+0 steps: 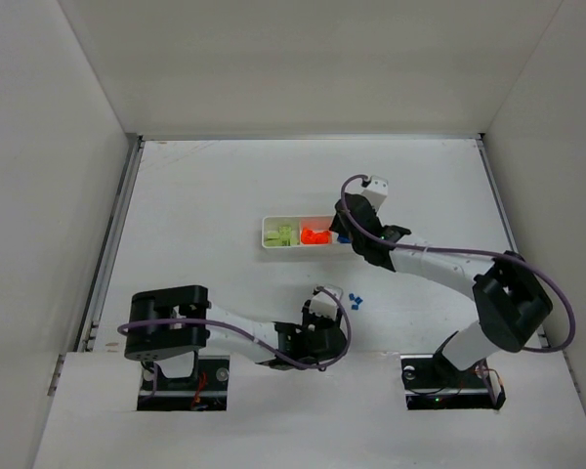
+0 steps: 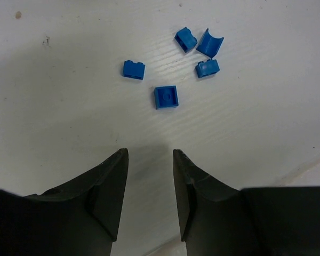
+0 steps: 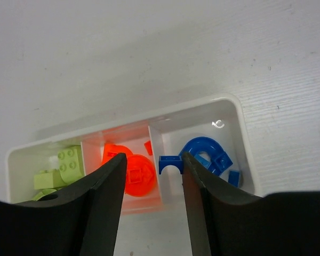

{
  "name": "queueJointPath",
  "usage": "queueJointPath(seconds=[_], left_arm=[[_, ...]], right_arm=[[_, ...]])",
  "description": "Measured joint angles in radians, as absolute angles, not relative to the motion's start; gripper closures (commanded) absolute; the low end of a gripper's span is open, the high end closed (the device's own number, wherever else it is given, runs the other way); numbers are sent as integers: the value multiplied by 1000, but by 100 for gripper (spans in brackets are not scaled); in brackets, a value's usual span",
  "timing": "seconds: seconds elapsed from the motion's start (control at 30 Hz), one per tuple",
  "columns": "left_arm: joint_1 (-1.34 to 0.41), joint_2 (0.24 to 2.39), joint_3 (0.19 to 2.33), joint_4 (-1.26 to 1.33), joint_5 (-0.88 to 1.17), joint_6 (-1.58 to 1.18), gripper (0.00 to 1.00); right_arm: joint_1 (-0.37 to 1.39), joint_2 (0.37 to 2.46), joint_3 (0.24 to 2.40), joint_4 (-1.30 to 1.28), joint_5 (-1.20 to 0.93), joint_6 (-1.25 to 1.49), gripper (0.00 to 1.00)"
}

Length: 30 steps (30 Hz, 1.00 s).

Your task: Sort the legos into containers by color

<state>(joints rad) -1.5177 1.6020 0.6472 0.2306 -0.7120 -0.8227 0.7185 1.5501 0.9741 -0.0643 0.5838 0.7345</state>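
Observation:
The white three-compartment tray [image 1: 273, 243] sits mid-table. In the right wrist view its rim [image 3: 224, 100] frames lime green legos [image 3: 64, 165] on the left, orange legos [image 3: 134, 175] in the middle and blue legos [image 3: 207, 152] on the right. My right gripper [image 3: 153, 157] hangs open above the tray [image 1: 347, 234]. A small blue arch brick [image 3: 169, 164] sits against its right finger, over the divider between the orange and blue compartments. My left gripper [image 2: 150, 154] is open and empty [image 1: 324, 313], just short of several loose blue legos [image 2: 166, 97] on the table [image 1: 355, 298].
White walls enclose the table on the left, back and right. The right arm's purple cable [image 1: 439, 252] loops over the table right of the tray. A raised white ledge [image 1: 273, 410] runs along the near edge by the arm bases.

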Motion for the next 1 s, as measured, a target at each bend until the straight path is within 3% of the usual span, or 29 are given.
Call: queueJointPath(seconds=[0.3,1.0], left_arm=[[-1510,1667,705,236,-723,-825,61],[-1497,1638,680,258,-727,-830,59]], right_arm=[[723,1433,845,-21,582,728,52],[702,1523,865,-3,575,688,45]])
